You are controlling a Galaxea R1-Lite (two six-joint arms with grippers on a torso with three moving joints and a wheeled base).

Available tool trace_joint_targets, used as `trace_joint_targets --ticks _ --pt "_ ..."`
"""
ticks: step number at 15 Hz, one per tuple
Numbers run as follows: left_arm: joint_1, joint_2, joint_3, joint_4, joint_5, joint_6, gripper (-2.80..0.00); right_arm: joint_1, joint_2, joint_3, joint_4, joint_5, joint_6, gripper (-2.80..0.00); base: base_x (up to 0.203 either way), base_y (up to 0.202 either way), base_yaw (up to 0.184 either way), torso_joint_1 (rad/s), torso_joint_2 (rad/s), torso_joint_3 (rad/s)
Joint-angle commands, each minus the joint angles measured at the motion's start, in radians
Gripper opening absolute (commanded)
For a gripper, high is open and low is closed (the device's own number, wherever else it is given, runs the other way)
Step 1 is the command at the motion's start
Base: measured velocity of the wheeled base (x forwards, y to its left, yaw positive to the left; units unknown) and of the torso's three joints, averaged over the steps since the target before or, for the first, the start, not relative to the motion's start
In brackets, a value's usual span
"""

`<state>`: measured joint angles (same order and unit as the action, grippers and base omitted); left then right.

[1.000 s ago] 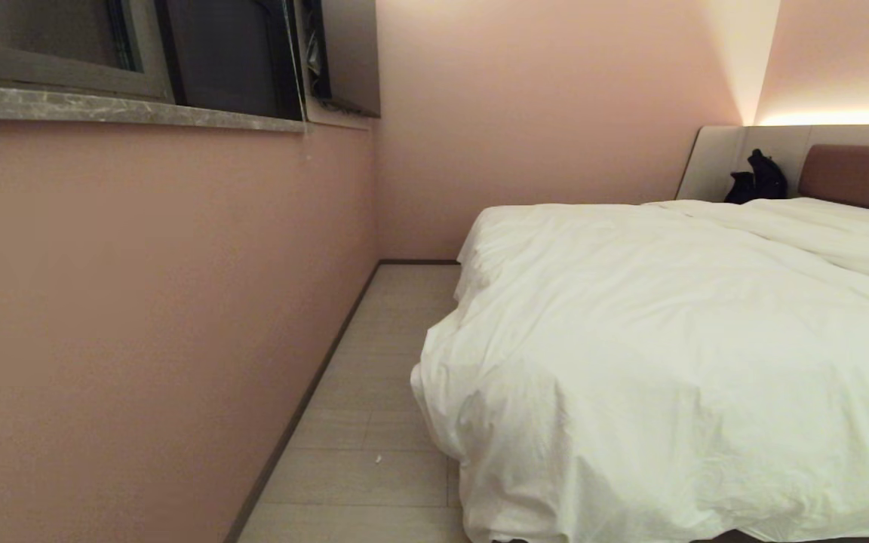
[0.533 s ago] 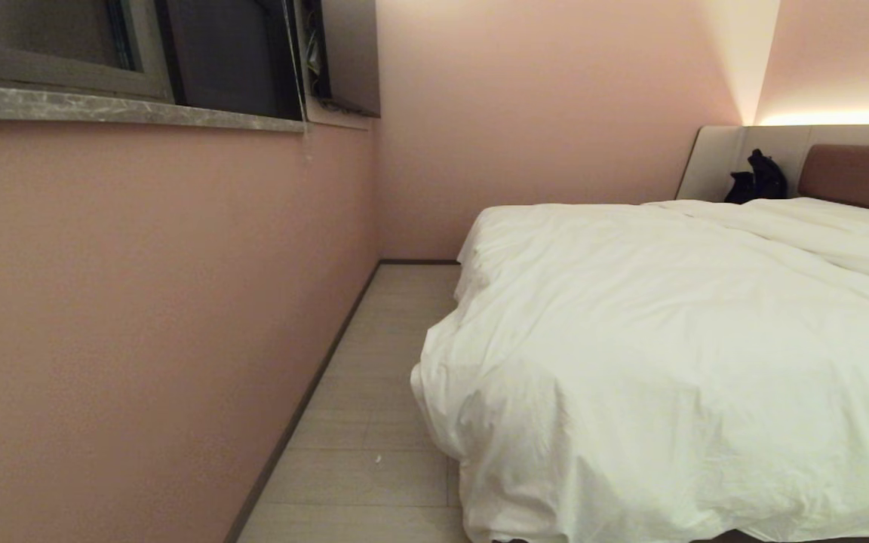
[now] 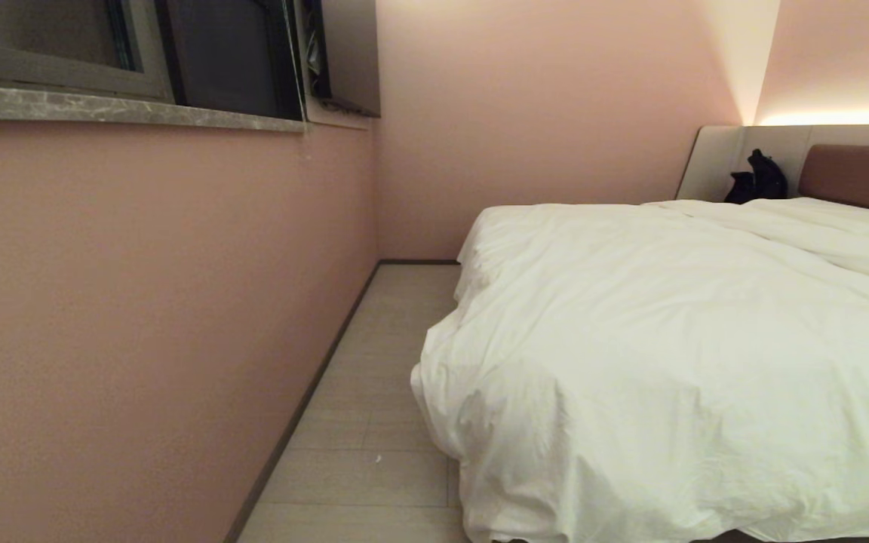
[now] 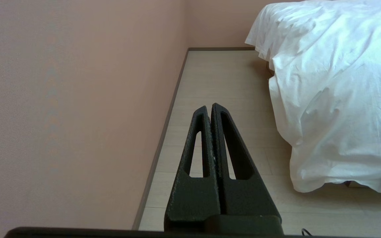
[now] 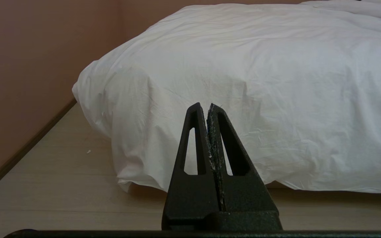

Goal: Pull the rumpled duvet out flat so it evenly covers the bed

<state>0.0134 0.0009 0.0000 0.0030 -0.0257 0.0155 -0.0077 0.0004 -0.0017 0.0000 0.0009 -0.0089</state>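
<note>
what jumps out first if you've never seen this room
The puffy white duvet fills the right of the head view, spilling over the bed's near corner almost to the floor. A black bag sits by the brown headboard, far right.

A pink wall (image 3: 148,317) fills the left half of the head view and meets a second pink wall (image 3: 540,113) at upper centre. A grey stone window sill (image 3: 125,109) crosses the upper left, with a dark window (image 3: 223,53) above it. Pale floor planks (image 3: 374,422) run down the lower middle, edged by a dark skirting strip (image 3: 306,400). A black bag (image 3: 759,179) sits at upper right, under a warm strip of light (image 3: 834,118).
</note>
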Motion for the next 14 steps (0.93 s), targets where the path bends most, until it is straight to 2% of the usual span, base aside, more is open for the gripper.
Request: trace_joint_targets --ticks 1,14 --pt "0.0 0.001 0.0 0.0 0.0 0.0 -2.8 0.0 0.0 0.0 0.0 0.001 0.0 -2.8 0.0 0.0 0.0 0.0 0.0 0.0" --pt "0.0 0.001 0.0 0.0 0.0 0.0 -2.8 0.0 0.0 0.0 0.0 0.001 0.0 -2.8 0.0 0.0 0.0 0.0 0.0 0.0"
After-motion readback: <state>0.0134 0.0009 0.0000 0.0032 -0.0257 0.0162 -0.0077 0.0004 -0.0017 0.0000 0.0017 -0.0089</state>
